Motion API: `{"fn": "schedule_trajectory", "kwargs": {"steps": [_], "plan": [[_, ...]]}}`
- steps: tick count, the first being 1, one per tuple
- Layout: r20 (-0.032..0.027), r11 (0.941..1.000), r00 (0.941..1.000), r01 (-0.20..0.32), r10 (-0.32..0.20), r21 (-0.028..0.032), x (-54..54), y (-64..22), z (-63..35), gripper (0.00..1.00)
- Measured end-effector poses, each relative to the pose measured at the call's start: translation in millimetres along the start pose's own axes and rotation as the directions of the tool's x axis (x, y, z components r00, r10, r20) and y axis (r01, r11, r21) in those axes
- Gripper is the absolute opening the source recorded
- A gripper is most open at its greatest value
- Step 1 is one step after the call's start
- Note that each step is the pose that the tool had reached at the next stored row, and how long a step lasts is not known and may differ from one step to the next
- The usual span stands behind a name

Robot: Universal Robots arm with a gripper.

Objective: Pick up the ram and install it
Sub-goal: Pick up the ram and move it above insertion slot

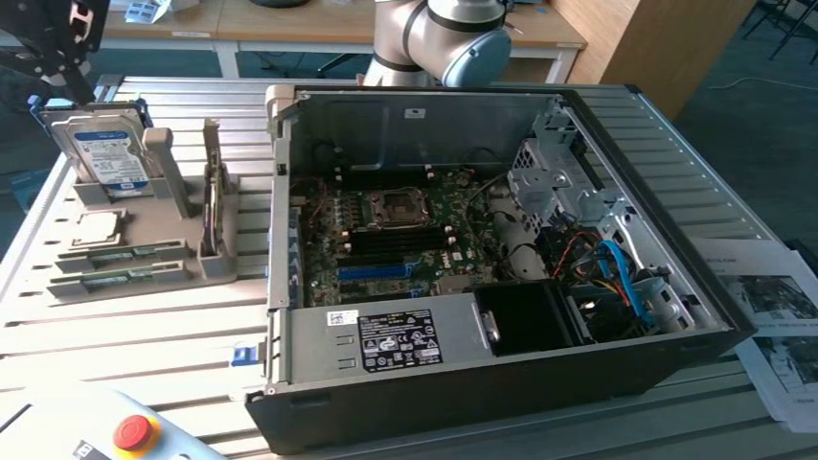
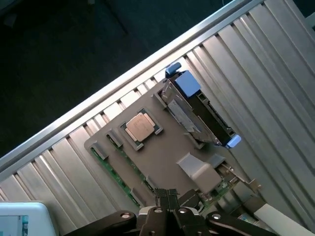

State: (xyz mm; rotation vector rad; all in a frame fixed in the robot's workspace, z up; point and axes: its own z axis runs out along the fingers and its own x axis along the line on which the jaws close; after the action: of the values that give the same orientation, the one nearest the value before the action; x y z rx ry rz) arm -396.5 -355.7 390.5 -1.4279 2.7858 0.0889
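Exterior view: slatted metal table [image 1: 141,335]; open black computer case [image 1: 511,383] with green motherboard [image 1: 397,240] inside. Grey plastic holder [image 1: 179,273] carries upright blue-labelled silver hard drive [image 1: 109,153], the ram [image 1: 122,255], a thin green circuit-board stick lying slotted, and a square silver processor [image 1: 99,228]. Wrist view: my pincer [image 2: 167,194] closed on nothing, over the holder beside the ram.

Ram [image 1: 125,254]: long, thin green stick with small dark chips, lying level in slot of grey holder [image 1: 205,278], left-centre of exterior view.

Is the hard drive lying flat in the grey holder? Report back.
No, the hard drive stands upright on edge in the grey holder.
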Motion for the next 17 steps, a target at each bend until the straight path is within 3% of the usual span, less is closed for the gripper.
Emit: {"fn": "schedule_trajectory", "kwargs": {"steps": [5,9,13,17], "plan": [[-0.0040,0.9959,0.9959,0.091,-0.091,-0.0033,0.0,0.0,0.0,0.10],[-0.0071,0.9866,0.9866,0.163,-0.163,-0.0063,0.0,0.0,0.0,0.10],[-0.0097,0.9723,0.9723,0.233,-0.233,-0.0095,0.0,0.0,0.0,0.10],[-0.0123,0.9527,0.9527,0.304,-0.304,-0.0128,0.0,-0.1,0.1,0.10]]}}
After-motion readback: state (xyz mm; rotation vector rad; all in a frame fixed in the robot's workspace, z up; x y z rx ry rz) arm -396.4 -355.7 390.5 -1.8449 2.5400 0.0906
